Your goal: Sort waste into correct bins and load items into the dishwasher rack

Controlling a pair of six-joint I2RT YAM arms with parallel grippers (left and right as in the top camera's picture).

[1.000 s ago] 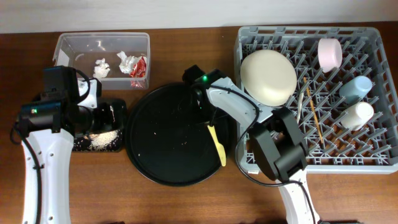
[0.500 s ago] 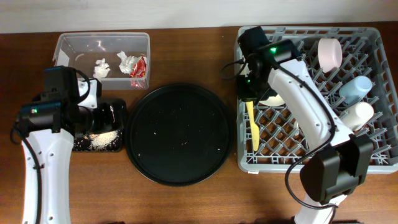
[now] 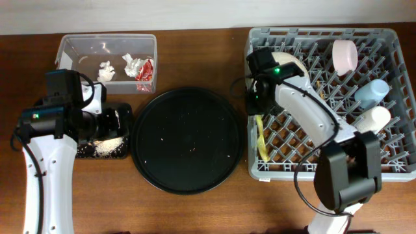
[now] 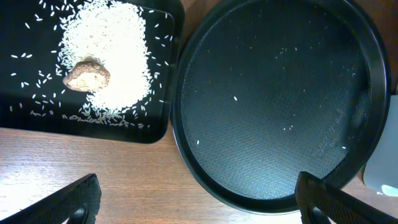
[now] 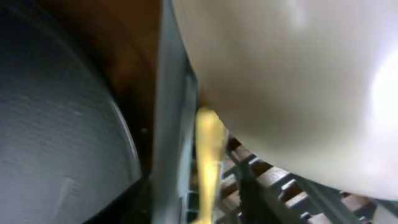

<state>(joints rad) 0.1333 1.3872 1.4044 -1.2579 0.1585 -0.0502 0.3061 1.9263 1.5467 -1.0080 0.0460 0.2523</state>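
Observation:
My right gripper is over the left side of the grey dishwasher rack, opening at the top end of the yellow knife. The knife slants down along the rack's left wall and shows blurred in the right wrist view, beside the cream bowl. The arm partly covers that bowl. The pink bowl, blue cup and white cup stand in the rack. My left gripper is open and empty above the black tray, which holds rice and a brown lump.
The large round black tray lies between the two arms, with a few grains on it. The clear tub at the back left holds tissue wads and the red wrapper. Bare wood shows in front of the trays.
My right gripper carried the yellow knife from the round tray over to the rack's left side, then sank lower with it. The left arm has not moved.

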